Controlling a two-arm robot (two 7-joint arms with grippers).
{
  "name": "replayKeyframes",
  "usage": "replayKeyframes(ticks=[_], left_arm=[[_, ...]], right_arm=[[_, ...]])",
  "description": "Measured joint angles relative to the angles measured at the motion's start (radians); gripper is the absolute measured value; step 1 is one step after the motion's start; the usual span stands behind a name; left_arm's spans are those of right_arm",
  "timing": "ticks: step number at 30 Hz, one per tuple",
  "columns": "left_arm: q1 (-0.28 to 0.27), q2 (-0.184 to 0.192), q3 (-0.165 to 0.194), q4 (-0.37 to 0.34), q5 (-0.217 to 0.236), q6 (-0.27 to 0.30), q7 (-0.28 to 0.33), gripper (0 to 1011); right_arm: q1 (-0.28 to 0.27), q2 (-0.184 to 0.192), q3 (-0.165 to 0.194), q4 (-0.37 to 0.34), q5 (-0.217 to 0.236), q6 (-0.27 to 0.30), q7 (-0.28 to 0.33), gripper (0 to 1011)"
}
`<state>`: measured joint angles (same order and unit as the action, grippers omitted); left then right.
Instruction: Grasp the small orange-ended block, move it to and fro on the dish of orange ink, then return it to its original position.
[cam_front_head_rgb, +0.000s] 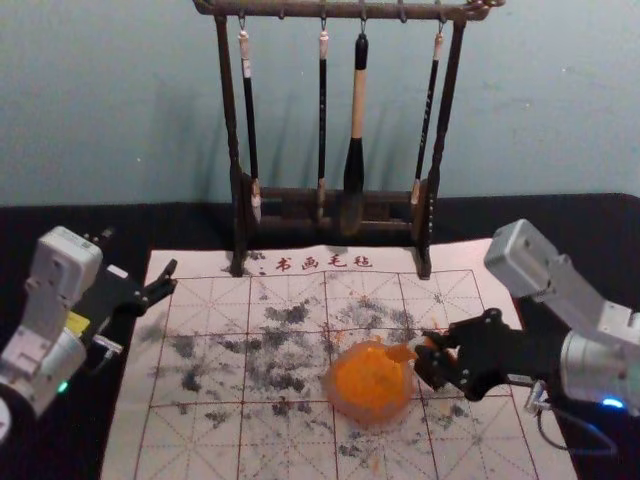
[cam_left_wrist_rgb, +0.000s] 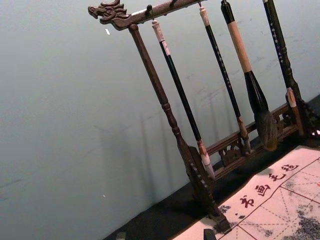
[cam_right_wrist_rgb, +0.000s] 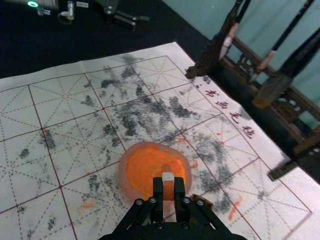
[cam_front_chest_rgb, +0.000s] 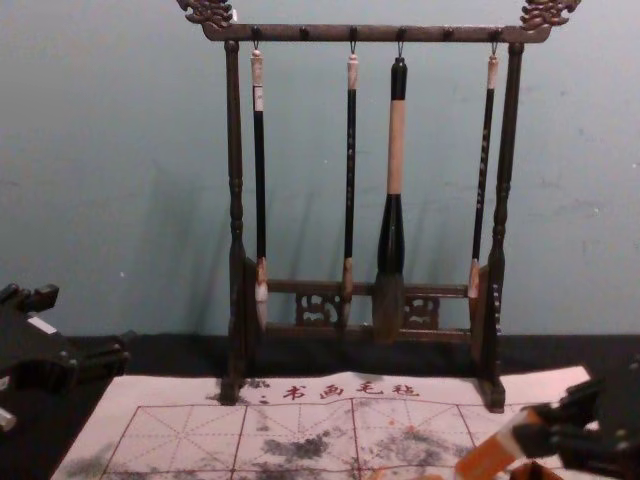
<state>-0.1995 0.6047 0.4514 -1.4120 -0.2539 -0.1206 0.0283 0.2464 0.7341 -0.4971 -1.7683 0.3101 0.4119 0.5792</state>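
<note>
One block (cam_front_head_rgb: 402, 353) is grasped by the right end effector (cam_front_head_rgb: 426, 360), which is clenched on its pale part and reaches in from the right to the dish (cam_front_head_rgb: 373, 417). The block's orange end points over the dish's right-hand, far portion in the head view; whether it touches the ink (cam_right_wrist_rgb: 142, 174) I cannot tell. The dish rests on the gridded mat (cam_front_head_rgb: 205, 425), right of its middle, with a broad stretch of mat leftward as room to move. The mat's right edge passes under the right arm, and its far edge meets the feet of the brush stand (cam_front_chest_rgb: 508, 150), whose four hanging brushes (cam_front_chest_rgb: 396, 150) stand well apart from the block. Small and straight-sided, the block has a white band above a solid orange end, and tilts in the chest view, orange end lower and toward the left. Just beside the right end effector's tips sits a small brown-orange piece (cam_right_wrist_rgb: 202, 201), partly hidden. The left end effector (cam_front_head_rgb: 140, 256) is parked near the mat's left edge, over the dark worktop (cam_front_head_rgb: 95, 430), released, its tips apart with nothing between them.
</note>
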Motion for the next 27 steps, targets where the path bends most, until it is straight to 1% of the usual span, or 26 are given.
replayKeyframes(ticks=[4,5,8,9,11,13,14,15,16,17,20,27], left_arm=[[0.000,0.000,0.000,0.000,0.000,0.000,0.000,1001],[0.000,0.000,0.000,0.000,0.000,0.000,0.000,1001],[0.000,0.000,0.000,0.000,0.000,0.000,0.000,1001],[0.000,0.000,0.000,0.000,0.000,0.000,0.000,1001],[0.000,0.000,0.000,0.000,0.000,0.000,0.000,1001],[0.000,0.000,0.000,0.000,0.000,0.000,0.000,1001],[0.000,0.000,0.000,0.000,0.000,0.000,0.000,1001],[0.000,0.000,0.000,0.000,0.000,0.000,0.000,1001],[0.000,0.000,0.000,0.000,0.000,0.000,0.000,1001],[0.000,0.000,0.000,0.000,0.000,0.000,0.000,1001],[0.000,0.000,0.000,0.000,0.000,0.000,0.000,1001],[0.000,0.000,0.000,0.000,0.000,0.000,0.000,1001]], right_arm=[[-0.015,0.026,0.024,-0.034,0.013,0.026,-0.016,87],[-0.019,0.035,0.034,-0.047,0.018,0.042,-0.023,87],[-0.025,0.049,0.047,-0.066,0.027,0.075,-0.033,86],[-0.027,0.057,0.055,-0.078,0.033,0.101,-0.038,87],[-0.029,0.065,0.062,-0.088,0.039,0.126,-0.043,87],[-0.031,0.077,0.072,-0.104,0.049,0.168,-0.051,87],[-0.031,0.077,0.072,-0.104,0.049,0.168,-0.051,87],[-0.031,0.080,0.074,-0.108,0.051,0.178,-0.053,87],[-0.030,0.086,0.076,-0.116,0.054,0.203,-0.058,86],[-0.030,0.086,0.076,-0.116,0.054,0.203,-0.058,86],[-0.024,0.090,0.072,-0.119,0.055,0.231,-0.059,86],[-0.008,0.088,0.054,-0.112,0.050,0.253,-0.060,87]])
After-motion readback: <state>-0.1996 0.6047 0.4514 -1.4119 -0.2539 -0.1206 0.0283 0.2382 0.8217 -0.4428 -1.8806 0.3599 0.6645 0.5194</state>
